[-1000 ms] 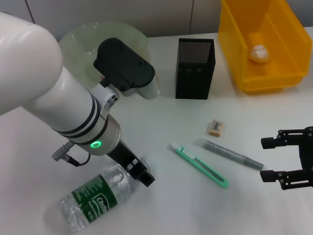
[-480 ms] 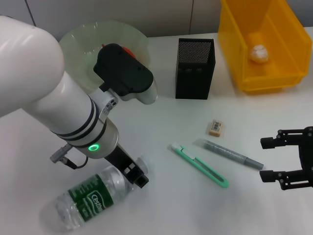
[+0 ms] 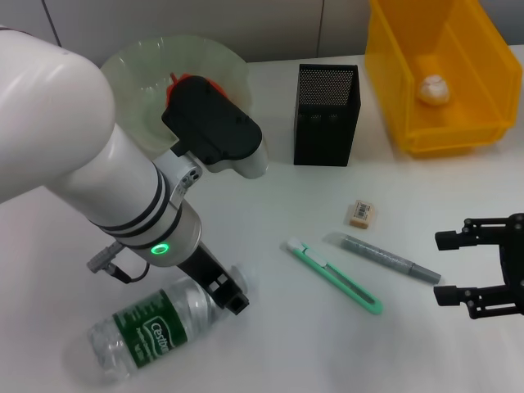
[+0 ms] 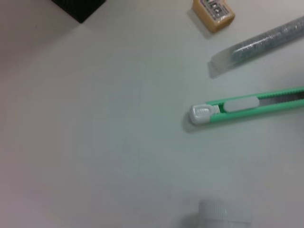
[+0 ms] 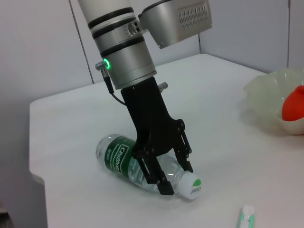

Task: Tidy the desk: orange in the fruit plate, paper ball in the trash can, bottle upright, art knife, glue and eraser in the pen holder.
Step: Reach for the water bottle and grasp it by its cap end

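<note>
**A:** Since the water bottle lies flat on the bench, which way does it run from the left end effector?

**B:** In the head view its long axis runs from about 8 o'clock at the base up to 2 o'clock at the white cap. The left end effector sits right at the neck end, so the body trails off from it toward 8 o'clock.

**A:** Is it gripping?

**B:** The right wrist view shows its black fingers straddling the shoulder just behind the cap, narrowed around the bottle, which rests on the bench. I judge it is not gripped there yet, as the fingers are still partly open.

**A:** And the other arm?

**B:** The right end effector hangs at 3 o'clock, well apart from the bottle, fingers spread wide and empty. It is nearer the grey glue stick and the green art knife.

**A:** So the uprighting falls to the left arm?

**B:** I'd say so: to stand the bottle, the neck has to swing up over the base, pivoting toward 8 o'clock.
</note>
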`<state>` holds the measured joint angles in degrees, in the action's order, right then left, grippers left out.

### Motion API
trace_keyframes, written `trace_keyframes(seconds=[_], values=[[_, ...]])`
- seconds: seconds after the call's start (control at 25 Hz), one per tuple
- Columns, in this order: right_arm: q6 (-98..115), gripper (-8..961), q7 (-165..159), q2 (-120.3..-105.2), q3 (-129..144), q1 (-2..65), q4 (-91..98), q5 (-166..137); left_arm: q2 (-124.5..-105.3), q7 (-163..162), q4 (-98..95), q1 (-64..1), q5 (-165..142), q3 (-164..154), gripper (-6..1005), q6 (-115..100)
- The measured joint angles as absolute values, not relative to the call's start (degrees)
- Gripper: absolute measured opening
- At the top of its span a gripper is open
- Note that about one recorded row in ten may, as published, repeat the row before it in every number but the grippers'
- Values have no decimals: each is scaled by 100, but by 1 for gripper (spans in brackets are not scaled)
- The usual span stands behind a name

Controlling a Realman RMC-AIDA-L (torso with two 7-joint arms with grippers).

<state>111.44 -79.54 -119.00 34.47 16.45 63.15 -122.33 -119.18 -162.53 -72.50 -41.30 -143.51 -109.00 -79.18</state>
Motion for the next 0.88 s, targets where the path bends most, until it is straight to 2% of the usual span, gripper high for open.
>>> trace_keyframes(seconds=[0.44,0.88], values=[[11142,749,-7954,-11900,3445,1658,6310,-12233,-11917,-16260,-7625,-4093,-14455,-10784,575,-8069],[11136,749,-7985,-11900,3436,1732,6319,-12217,-11865,-16220,-8671,-3652,-14923,-10119,482,-8642]])
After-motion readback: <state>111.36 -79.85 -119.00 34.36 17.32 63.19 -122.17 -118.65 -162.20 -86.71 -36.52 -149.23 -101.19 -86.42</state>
